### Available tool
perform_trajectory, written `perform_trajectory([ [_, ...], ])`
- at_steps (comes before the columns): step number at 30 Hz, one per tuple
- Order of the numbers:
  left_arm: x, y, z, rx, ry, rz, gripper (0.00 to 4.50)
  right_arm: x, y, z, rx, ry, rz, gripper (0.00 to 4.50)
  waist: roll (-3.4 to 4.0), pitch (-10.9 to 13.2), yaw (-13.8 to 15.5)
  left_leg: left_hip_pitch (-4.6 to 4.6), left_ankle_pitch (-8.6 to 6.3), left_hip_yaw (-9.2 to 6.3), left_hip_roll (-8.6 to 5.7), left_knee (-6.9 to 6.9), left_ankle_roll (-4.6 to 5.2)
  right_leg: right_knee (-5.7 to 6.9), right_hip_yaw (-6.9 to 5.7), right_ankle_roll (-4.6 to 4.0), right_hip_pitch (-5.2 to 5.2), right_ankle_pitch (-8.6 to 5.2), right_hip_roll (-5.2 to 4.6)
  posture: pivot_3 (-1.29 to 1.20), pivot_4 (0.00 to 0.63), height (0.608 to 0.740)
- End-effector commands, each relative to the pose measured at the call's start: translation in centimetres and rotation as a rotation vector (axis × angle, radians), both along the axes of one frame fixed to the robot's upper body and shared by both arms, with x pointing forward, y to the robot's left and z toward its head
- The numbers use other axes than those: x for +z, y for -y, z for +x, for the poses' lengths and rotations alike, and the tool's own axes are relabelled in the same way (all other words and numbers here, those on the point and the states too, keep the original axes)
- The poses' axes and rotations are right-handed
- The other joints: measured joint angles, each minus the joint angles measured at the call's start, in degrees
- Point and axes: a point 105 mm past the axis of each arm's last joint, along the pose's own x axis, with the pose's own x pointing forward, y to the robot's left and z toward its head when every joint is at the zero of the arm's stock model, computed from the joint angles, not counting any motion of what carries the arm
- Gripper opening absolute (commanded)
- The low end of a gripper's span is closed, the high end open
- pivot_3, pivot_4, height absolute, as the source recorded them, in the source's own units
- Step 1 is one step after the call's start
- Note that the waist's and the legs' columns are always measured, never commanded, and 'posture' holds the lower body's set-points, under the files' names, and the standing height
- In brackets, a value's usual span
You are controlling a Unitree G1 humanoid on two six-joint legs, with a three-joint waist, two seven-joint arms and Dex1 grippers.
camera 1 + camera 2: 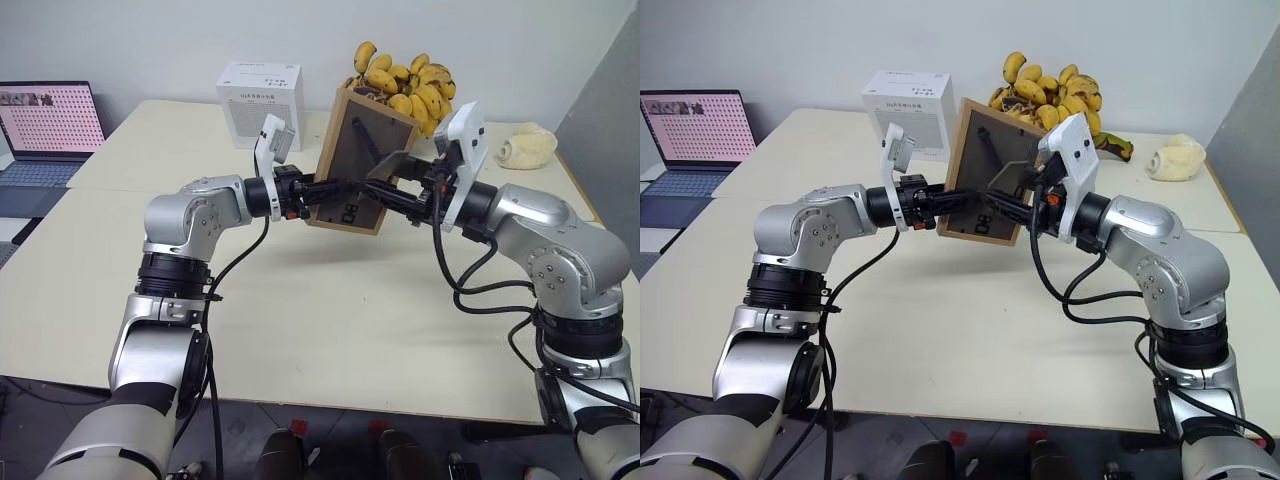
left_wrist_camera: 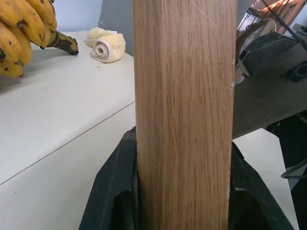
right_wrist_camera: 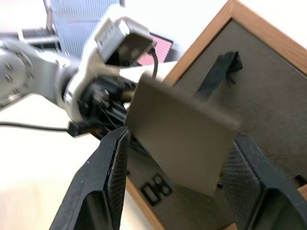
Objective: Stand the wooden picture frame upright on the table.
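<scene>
Cream tabletop fills the middle of the head views, with a seam running across it between two joined sections and a pale wall behind. At the upper left a laptop shows a pinkish screen. Near the top centre stands a white box, and to its right, along the top edge, lies a bunch of bananas. At the upper right sits a pale rolled cloth.

The frame is held in the air at the centre of the picture, clear of the table, tilted with its top leaning toward the bananas. Its dark grey back faces the camera, black numerals near the lower edge, and the stand flap is swung out from the back.

The left gripper reaches in from the left and is clamped on the frame's left wooden edge; in the left wrist view the wood grain rises straight between the two black fingers, both pressed against it.

The right gripper comes in from the right with its fingers part open, one on either side of the stand flap. Whether they touch the flap is unclear.
</scene>
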Motion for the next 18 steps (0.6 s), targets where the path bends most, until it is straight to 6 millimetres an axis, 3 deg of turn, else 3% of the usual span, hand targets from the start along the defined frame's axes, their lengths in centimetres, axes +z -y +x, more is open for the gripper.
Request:
perform_trajectory([
  [1, 2.6, 0.5, -0.9, -0.037, 0.101, -0.019, 1.42, 0.6, 0.0, -0.1, 0.012, 0.044, -0.016, 2.9, 0.0, 0.0, 0.0, 0.0, 0.0, 0.0, 0.0, 0.0, 0.0, 0.0, 0.0, 0.0, 0.0, 0.0, 0.0, 0.0, 0.15, 0.74],
  [3, 2.7, 0.5, -0.9, -0.033, 0.102, -0.022, 1.42, 0.6, 0.0, 0.0, 0.004, 0.054, -0.03, 3.18, 0.0, 0.0, 0.0, 0.0, 0.0, 0.0, 0.0, 0.01, 0.0, 0.01, 0.0, 0.0, 0.0, 0.0, 0.0, 0.0, 0.15, 0.74],
  [10, 2.6, 0.5, -0.9, -0.032, 0.1, -0.026, 1.42, -0.5, 0.9, 0.5, -0.026, 0.083, -0.125, 3.18, 0.0, 0.0, 0.0, 0.0, 0.0, 0.0, -0.01, 0.02, 0.0, 0.02, 0.0, 0.0, 0.0, 0.0, 0.0, 0.0, 0.15, 0.74],
  [18, 1.9, 0.2, -0.6, -0.011, 0.081, -0.028, 1.42, -2.7, 4.7, 0.7, -0.077, 0.061, -0.295, 3.18, 0.0, 0.0, 0.1, 0.0, 0.0, 0.0, -0.02, 0.03, 0.0, 0.01, 0.0, 0.0, 0.01, 0.0, -0.01, 0.0, 0.15, 0.74],
])
